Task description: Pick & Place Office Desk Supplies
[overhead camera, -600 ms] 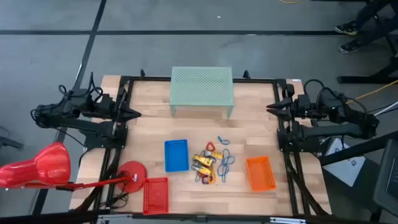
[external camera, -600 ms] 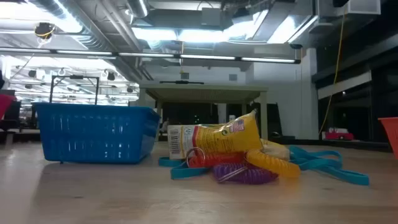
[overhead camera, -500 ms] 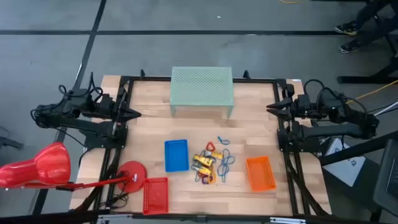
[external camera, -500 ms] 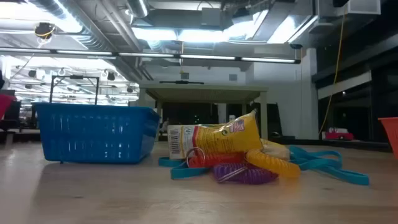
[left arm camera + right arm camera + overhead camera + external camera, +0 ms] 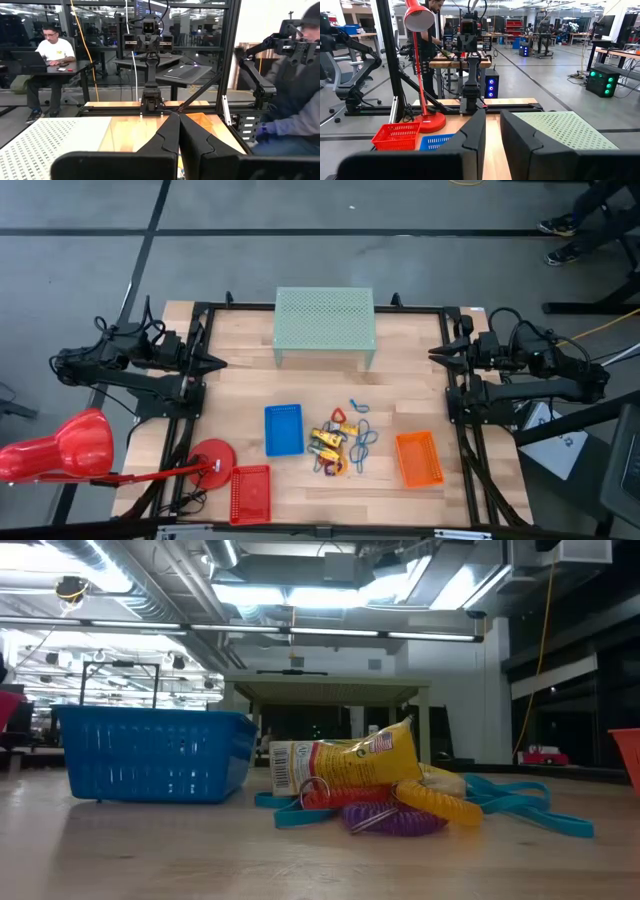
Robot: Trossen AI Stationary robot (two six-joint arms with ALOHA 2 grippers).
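The left tool [image 5: 218, 363] is waiting at the left edge of the surface [image 5: 420, 360], pointing inward, its fingers [image 5: 167, 137] pressed together and holding nothing. A red lamp [image 5: 60, 448] is standing at the near left corner, with a red tray [image 5: 250, 493] just beside its base. A blue tray [image 5: 283, 429] is sitting left of centre, its long axis running from the near edge toward the far one.

The supplies [image 5: 342, 440] are lying in a loose pile near the middle of the surface, between the blue tray and an orange tray [image 5: 418, 458], apart from both. The pile is stretching mostly near to far. In the low view, a yellow packet [image 5: 345, 765] with a white labelled end is lying on its side on top, its long axis running across the picture. Under it, red, purple [image 5: 395, 822] and yellow coiled loops [image 5: 440, 803] are resting on the wood, and flat teal-blue loops [image 5: 520, 806] are trailing out to the right.

A pale green mesh shelf [image 5: 325, 325] is standing at the far middle. The right tool [image 5: 434, 355] is waiting at the right edge, pointing inward, its fingers [image 5: 472, 132] slightly apart and empty.
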